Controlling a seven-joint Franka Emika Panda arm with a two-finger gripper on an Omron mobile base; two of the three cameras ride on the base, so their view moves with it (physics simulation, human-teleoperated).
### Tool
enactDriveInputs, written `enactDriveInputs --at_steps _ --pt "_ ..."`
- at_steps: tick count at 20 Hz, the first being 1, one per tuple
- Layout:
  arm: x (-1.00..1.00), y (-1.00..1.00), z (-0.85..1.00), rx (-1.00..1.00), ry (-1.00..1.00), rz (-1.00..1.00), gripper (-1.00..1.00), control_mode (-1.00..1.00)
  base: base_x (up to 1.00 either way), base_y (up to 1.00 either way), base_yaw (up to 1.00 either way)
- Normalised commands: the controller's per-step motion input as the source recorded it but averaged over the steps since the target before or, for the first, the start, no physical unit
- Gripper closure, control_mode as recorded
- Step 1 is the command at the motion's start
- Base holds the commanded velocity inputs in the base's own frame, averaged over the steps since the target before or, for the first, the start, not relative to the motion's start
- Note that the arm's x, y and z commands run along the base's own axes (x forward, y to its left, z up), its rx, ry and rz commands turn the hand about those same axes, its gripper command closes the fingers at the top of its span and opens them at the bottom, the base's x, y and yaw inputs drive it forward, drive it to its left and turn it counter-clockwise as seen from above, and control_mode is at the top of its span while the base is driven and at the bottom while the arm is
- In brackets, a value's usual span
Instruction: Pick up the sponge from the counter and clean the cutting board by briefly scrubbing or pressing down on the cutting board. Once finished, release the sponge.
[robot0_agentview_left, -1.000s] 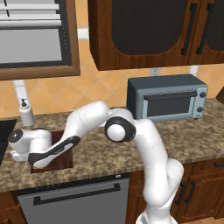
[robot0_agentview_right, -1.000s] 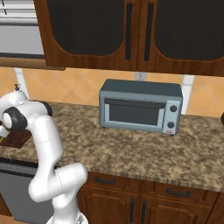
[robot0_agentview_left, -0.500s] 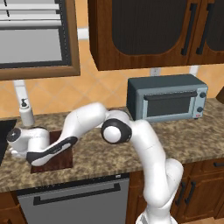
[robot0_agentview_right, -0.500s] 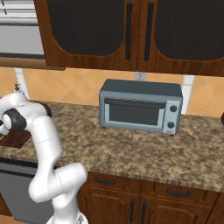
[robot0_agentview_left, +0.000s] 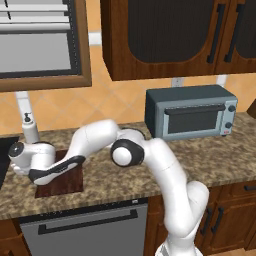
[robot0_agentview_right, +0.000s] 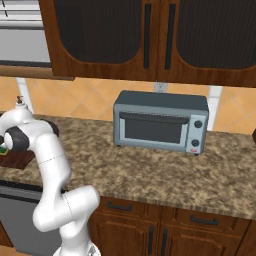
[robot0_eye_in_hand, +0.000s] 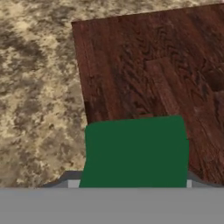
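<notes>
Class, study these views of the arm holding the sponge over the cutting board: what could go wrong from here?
1. The sponge sits near the cutting board's edge in the hand view; a scrub stroke might slide it onto the counter.
2. The soap bottle stands close behind the arm's wrist; a wide swing could knock it.
3. Pressing hard might shift the unsecured board.
</notes>
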Motion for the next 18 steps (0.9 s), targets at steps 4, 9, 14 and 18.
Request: enactDriveInputs --at_steps 4,9,14,18 --pt "0.46 -0.18 -0.4 0.0 -0.05 0.0 1.0 -1.0 0.0 0.0 0.0" --pt "0.38 -0.37 -0.34 0.0 -0.11 0.0 1.0 -1.0 0.0 0.0 0.0" --pt "0.48 -0.41 -0.34 0.02 -0.18 0.0 1.0 -1.0 0.0 0.0 0.0" --pt "0.65 -0.37 -0.24 0.01 -0.06 0.0 1.0 -1.0 0.0 0.0 0.0"
